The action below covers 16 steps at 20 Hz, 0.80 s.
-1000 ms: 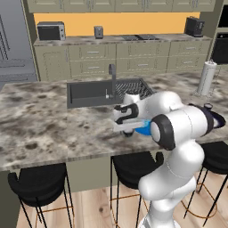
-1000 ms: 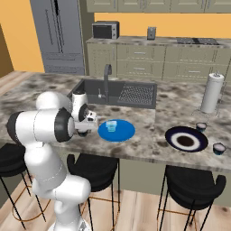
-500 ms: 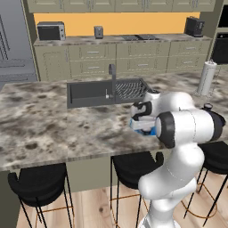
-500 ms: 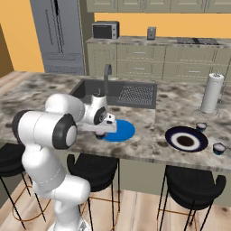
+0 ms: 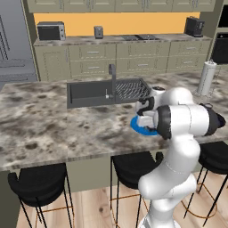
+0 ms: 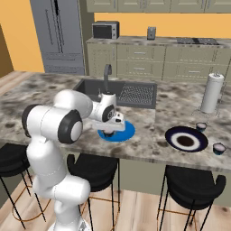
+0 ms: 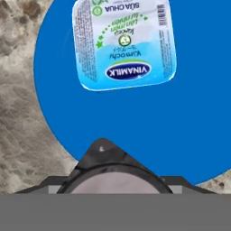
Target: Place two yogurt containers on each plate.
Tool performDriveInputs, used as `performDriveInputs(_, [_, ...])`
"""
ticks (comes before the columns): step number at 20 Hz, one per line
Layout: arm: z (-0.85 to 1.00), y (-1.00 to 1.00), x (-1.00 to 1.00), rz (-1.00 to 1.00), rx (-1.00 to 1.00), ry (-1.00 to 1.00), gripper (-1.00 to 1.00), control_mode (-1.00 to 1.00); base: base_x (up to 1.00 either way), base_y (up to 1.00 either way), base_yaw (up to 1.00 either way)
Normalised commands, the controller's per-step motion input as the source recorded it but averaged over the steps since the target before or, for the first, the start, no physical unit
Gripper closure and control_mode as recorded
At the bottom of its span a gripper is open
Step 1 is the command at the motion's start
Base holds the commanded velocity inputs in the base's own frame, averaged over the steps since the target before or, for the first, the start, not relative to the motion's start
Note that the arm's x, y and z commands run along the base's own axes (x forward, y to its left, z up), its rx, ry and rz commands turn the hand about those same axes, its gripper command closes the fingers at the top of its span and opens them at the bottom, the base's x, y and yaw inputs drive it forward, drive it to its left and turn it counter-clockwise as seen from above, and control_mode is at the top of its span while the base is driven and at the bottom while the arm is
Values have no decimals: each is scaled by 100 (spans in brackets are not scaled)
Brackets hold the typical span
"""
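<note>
The round dark yogurt cup [image 7: 118, 173] sits clamped in the tool [image 6: 109, 131], its whitish top close under the hand camera. It looks light and thin-walled, likely slippery, so a grip across its sides should suit it. Beyond it, ahead of the tool, the pale blue squarish cup [image 7: 124, 43] lies on the bright blue plate [image 7: 194, 113]. The navy plate [image 6: 186, 139] and two cups [image 6: 201, 127] wait on the counter [image 6: 144, 144], well apart.

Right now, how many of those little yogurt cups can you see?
4: a pale blue cup on the blue plate, a dark round cup in the jaws above it, two dark cups beside the navy plate. None seem hidden.
</note>
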Motion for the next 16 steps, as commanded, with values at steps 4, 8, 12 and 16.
performDriveInputs(4, [-7, -36, 34, 0, 1, 4, 100, -100, 0, 0, 0])
performDriveInputs(8, [-18, -17, 25, 0, 0, 3, 100, -100, 0, 0, 0])
performDriveInputs(12, [-23, -4, 23, 0, 0, 0, 100, -100, 0, 0, 0])
performDriveInputs(16, [-23, -3, 2, 0, 0, 2, 100, -100, 0, 0, 0])
